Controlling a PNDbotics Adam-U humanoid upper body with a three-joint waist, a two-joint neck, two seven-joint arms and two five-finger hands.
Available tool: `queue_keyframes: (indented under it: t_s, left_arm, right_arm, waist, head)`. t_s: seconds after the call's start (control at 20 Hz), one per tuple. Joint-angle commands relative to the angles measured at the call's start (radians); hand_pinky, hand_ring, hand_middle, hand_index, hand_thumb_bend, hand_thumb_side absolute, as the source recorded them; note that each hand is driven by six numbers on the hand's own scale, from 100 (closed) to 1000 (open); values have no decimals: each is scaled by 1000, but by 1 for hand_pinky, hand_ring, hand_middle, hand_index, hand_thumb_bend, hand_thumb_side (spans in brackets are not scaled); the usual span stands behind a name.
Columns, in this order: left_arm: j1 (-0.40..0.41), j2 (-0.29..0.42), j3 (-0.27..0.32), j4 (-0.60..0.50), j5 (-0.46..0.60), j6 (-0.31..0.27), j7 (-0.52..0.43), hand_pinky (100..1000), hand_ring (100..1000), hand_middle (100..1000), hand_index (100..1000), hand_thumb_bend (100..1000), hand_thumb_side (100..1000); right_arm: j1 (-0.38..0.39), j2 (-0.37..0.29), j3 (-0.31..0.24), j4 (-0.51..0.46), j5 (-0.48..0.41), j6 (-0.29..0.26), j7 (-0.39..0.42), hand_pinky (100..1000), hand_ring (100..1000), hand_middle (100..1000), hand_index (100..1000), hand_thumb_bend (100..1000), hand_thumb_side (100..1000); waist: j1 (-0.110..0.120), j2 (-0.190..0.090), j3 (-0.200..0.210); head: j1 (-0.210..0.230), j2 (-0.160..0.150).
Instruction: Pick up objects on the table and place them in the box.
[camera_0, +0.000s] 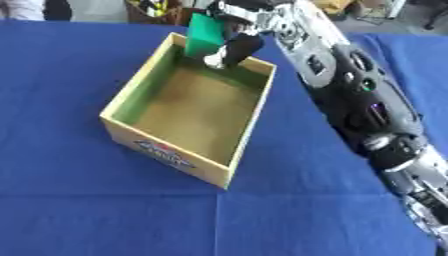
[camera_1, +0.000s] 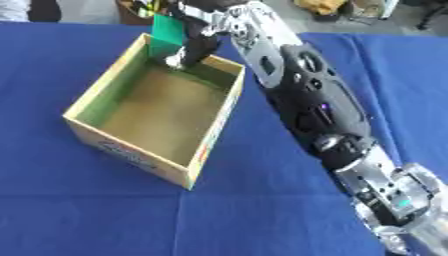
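An open cardboard box (camera_0: 122, 102) with a brown floor and green inner walls stands on the blue table. My right arm stretches from the lower right up to the box's far end. My right hand (camera_0: 238, 47) hangs over the box's far wall, fingers curled round a flat green object (camera_0: 204, 34) that is held upright above that far edge. The inside of the box shows nothing lying on its floor. My left hand is out of sight in both views.
The blue cloth (camera_0: 79, 200) covers the table on all sides of the box. Beyond the table's far edge lies floor with dark clutter (camera_1: 140, 10). My right arm (camera_1: 306, 95) crosses the table's right half.
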Motion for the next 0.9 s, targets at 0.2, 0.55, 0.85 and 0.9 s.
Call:
queue_keyframes:
  t_s: [0.2,0.55,0.85,0.9]
  left_arm:
    - [-12,-1,-4,-17,4,-3,-2,674,696,702,842,100,1000]
    - [-10,-2,-4,-17,5,-2,-5,674,696,701,842,100,1000]
    - [-9,-2,-5,-17,5,-2,-5,675,696,701,842,100,1000]
    - [-8,-2,-5,-17,5,-1,-5,675,696,701,842,100,1000]
  right_arm:
    - [2,49,-2,22,113,12,-41,663,537,360,446,100,480]
    - [3,72,4,85,224,6,-54,645,556,379,458,100,505]
    - [1,84,4,132,304,-22,-2,642,582,398,476,100,500]
    - [0,86,5,138,313,-28,9,645,608,419,495,100,507]
  waist:
    - [9,-16,-1]
    - [10,-14,-2]
    - [11,-12,-2]
    - [11,-12,-2]
  head:
    - [-3,-13]
    - [-8,-15]
    - [-11,-16]
    - [-12,-16]
